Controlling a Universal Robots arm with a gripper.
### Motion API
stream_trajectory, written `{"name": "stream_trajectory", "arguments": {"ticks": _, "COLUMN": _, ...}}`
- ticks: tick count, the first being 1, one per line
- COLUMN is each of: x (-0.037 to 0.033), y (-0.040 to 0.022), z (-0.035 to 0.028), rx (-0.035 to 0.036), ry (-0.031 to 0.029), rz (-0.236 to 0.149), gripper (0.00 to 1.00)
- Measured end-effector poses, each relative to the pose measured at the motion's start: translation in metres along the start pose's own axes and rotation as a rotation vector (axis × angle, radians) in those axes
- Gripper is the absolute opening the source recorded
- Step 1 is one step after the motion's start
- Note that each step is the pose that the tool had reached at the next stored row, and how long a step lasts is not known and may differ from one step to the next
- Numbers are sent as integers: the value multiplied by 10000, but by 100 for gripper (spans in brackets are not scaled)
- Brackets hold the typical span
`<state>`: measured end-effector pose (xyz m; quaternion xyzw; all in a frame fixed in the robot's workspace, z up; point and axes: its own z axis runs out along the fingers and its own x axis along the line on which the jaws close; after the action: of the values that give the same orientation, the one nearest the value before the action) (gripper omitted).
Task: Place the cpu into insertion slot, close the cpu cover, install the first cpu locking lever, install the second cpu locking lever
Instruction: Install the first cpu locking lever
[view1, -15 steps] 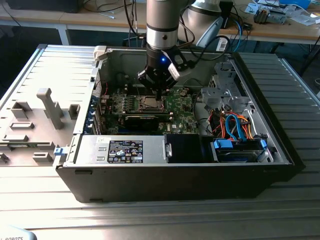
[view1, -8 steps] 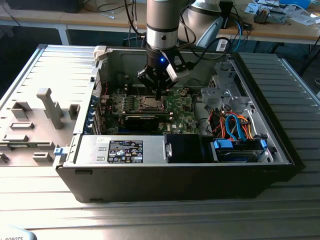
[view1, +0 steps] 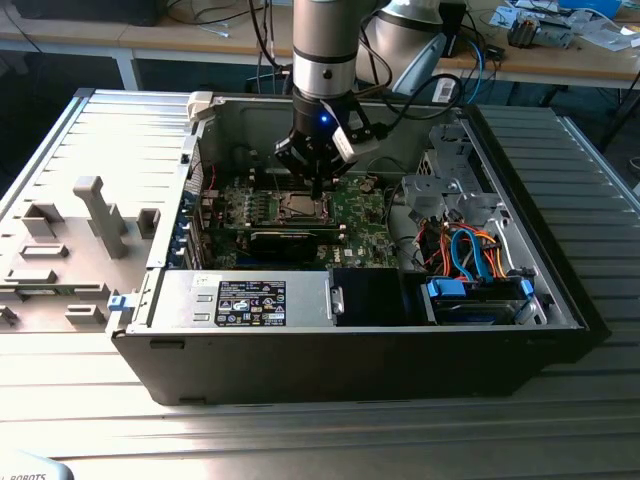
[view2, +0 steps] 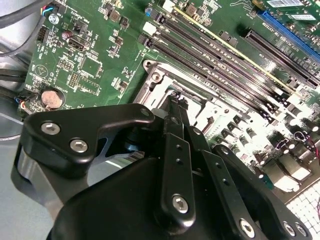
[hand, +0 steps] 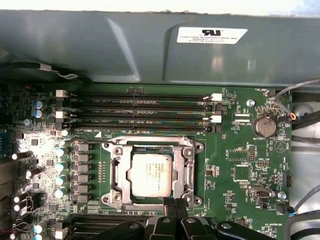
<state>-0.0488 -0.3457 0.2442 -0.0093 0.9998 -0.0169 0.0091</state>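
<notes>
The cpu (hand: 149, 175), a pale square chip, lies flat in the insertion slot (hand: 111, 200) on the green motherboard. The cpu cover (hand: 116, 167), a silvery frame with a square window, lies down around it. My gripper (hand: 174, 203) is shut, its black fingertips (view2: 173, 97) pressed together and held just above the edge of the socket frame (view2: 162, 75), on the side toward the long black card slots. I see nothing between the fingers. In the exterior view the gripper (view1: 317, 192) stands upright over the socket (view1: 303, 207) inside the open computer case.
Memory slots (hand: 140, 112) run along the socket's far side, with a coin battery (hand: 264, 126) beside them. The case wall (hand: 150, 45) rises behind. Drive cage and coloured cables (view1: 470, 250) fill the exterior view's right; a grey fixture tray (view1: 70, 250) lies at its left.
</notes>
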Motion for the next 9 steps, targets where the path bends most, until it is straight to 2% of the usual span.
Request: {"name": "stream_trajectory", "arguments": {"ticks": 9, "x": 11, "y": -2, "z": -62, "rx": -1, "ry": -6, "rz": 28, "gripper": 11}}
